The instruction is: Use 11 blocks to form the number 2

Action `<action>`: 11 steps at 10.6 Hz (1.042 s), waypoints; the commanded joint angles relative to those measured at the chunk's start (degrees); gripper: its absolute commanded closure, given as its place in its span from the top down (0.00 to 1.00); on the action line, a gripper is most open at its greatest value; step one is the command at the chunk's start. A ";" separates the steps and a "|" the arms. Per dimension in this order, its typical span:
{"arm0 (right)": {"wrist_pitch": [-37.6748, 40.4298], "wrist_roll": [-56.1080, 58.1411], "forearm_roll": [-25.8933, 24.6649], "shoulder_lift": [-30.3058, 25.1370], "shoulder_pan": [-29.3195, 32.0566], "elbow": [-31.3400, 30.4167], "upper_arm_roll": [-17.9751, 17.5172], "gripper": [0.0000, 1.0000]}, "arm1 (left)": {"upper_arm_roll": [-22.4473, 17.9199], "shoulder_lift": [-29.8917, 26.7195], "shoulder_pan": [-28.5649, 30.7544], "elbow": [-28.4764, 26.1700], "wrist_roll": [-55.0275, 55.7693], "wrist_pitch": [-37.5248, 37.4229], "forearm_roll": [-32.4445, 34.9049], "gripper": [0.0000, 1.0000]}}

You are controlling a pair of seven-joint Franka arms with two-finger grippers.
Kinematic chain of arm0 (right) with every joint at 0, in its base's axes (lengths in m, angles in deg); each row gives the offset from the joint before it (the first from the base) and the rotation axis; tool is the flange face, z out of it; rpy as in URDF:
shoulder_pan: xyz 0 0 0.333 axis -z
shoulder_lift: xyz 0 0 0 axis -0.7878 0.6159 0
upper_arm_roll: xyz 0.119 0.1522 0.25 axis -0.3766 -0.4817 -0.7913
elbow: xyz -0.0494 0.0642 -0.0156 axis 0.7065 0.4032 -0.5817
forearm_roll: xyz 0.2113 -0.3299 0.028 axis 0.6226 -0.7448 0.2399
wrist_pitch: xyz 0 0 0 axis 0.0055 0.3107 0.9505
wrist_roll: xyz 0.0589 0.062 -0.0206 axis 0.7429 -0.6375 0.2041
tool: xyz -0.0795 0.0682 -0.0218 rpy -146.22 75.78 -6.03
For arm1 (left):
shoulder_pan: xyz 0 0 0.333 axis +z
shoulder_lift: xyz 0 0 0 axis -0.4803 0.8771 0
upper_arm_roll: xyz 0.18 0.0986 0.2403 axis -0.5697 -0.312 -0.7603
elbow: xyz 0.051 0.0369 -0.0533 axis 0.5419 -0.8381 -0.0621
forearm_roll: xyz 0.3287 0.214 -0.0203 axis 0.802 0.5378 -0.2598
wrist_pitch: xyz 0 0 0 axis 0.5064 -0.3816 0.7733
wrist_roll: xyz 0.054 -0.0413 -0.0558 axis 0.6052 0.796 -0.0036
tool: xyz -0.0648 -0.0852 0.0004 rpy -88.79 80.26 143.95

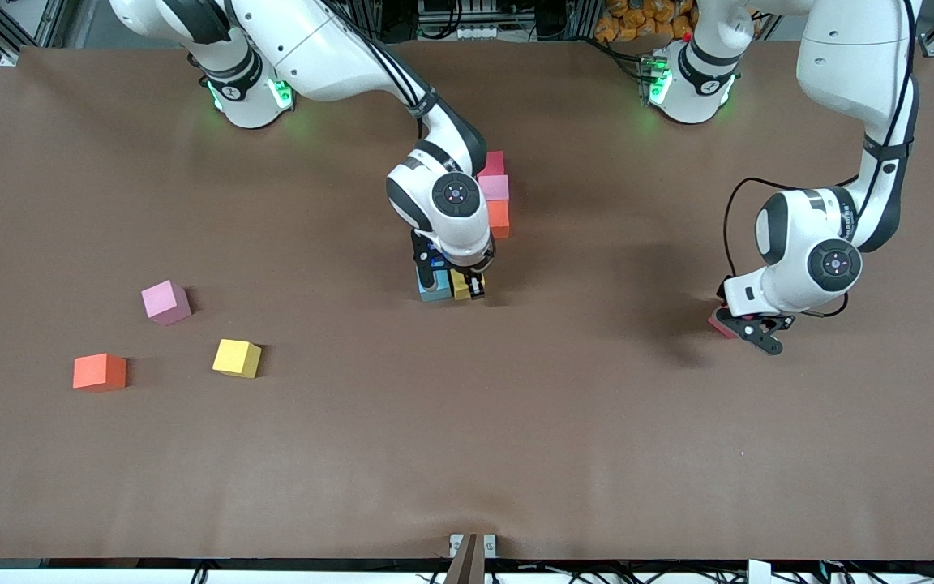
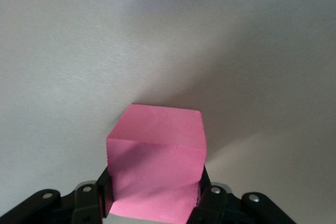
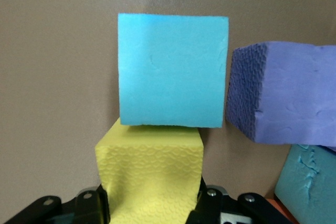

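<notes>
My right gripper is down at the table's middle, shut on a yellow block that touches a cyan block. In the right wrist view the yellow block sits between my right gripper's fingers, against the cyan block, with a purple block and another cyan block beside them. A crimson block, a pink block and an orange block form a touching column farther from the camera; the arm hides other blocks. My left gripper, toward the left arm's end, is shut on a deep pink block, which fills its jaws.
Three loose blocks lie toward the right arm's end: a pink one, a yellow one and an orange one. The brown table runs bare nearer the camera.
</notes>
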 commanded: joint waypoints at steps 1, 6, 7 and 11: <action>0.10 -1.86 -1.07 -0.77 -0.26 -2.49 -0.35 0.00 | 1.06 -0.11 -0.53 4.17 9.31 -8.65 -2.69 0.00; 0.62 -1.95 -1.07 -1.21 -0.88 -3.28 -0.44 0.00 | 4.84 -0.20 -2.55 10.33 44.63 -20.99 -8.94 0.00; 0.62 -1.95 -1.07 -1.21 -0.97 -3.46 -0.44 0.00 | 4.67 -0.38 -4.38 10.60 49.74 -21.08 -10.07 0.00; 0.71 -1.86 -1.07 -1.21 -0.97 -3.55 -0.44 0.66 | 4.75 -2.05 -10.02 17.27 76.63 -26.44 -10.35 0.00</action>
